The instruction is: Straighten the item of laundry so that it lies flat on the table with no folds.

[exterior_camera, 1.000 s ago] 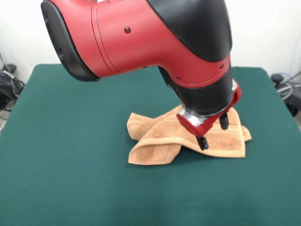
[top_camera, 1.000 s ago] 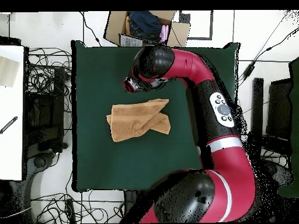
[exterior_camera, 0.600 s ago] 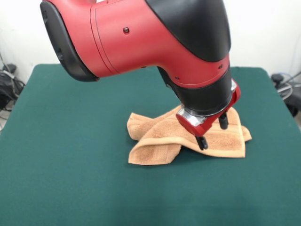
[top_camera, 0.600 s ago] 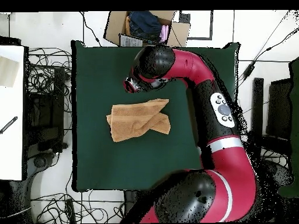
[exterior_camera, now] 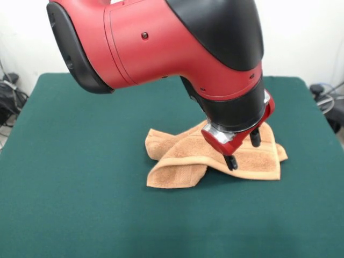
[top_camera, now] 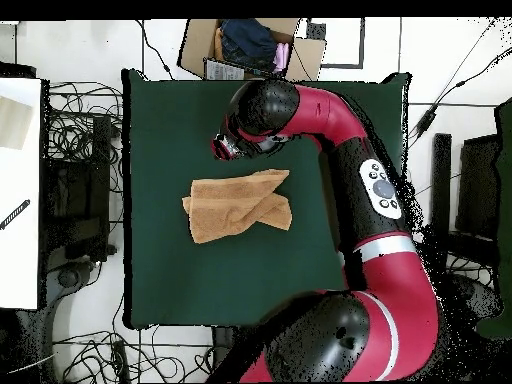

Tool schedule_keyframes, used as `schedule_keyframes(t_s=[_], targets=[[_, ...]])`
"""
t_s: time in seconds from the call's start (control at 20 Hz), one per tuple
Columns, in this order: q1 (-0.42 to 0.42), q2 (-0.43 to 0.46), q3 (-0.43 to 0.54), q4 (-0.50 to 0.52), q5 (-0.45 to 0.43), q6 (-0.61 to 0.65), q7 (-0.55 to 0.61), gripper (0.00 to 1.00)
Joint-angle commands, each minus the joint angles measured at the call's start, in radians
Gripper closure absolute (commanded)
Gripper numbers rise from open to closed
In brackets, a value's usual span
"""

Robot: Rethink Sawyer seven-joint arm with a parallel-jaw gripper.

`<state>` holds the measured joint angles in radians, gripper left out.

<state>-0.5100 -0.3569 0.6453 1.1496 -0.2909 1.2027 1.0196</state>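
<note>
Front view, single instant: the tool, carried on the red and black arm, hangs tilted over the item of laundry, its two dark fingertips spread apart with nothing between them; the lower tip looks close to the cloth, but contact cannot be confirmed from this angle. With the towel as landmark, the tool sits over its right half in this view, above the ribbed band, and the bulk of the arm rises behind and above it, hiding part of the towel's far edge. The overhead view places the tool just beyond one long edge of the towel, so the true offset between the two remains uncertain. The towel lies near the middle of the green surface, well clear of every edge. It is not flat: one layer is folded diagonally across another, a rolled ridge runs from the left corner toward the centre, and a lower flap juts out toward the camera. In the overhead view the outline is an irregular elongated shape rather than a square, with overlapping corners on the side nearest the arm. Judged from this state, the straightening is largely undone; no fold appears opened, no corner is held, and what remains is to seize an upper layer, draw it off the lower one, and spread the cloth to a single thickness.
</note>
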Motion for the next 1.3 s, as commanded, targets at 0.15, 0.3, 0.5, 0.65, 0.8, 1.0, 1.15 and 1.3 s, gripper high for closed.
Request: schedule_keyframes(t_s=[0.15, 0.3, 0.5, 0.65, 0.8, 1.0, 1.15, 1.3], targets=[[-0.023, 0.013, 0.063, 0.061, 0.003, 0.049, -0.172, 0.00], [-0.024, 0.014, 0.064, 0.059, 0.003, 0.054, -0.177, 0.00], [-0.022, 0.009, 0.060, 0.061, -0.004, 0.040, -0.174, 0.00], [-0.022, 0.003, 0.056, 0.066, -0.014, 0.021, -0.174, 0.00], [-0.021, -0.003, 0.050, 0.067, -0.027, 0.002, -0.173, 0.00], [-0.025, -0.011, 0.050, 0.082, -0.035, -0.033, -0.168, 0.00], [-0.025, -0.014, 0.049, 0.084, -0.038, -0.043, -0.166, 0.00], [-0.026, -0.017, 0.050, 0.089, -0.043, -0.056, -0.166, 0.00]])
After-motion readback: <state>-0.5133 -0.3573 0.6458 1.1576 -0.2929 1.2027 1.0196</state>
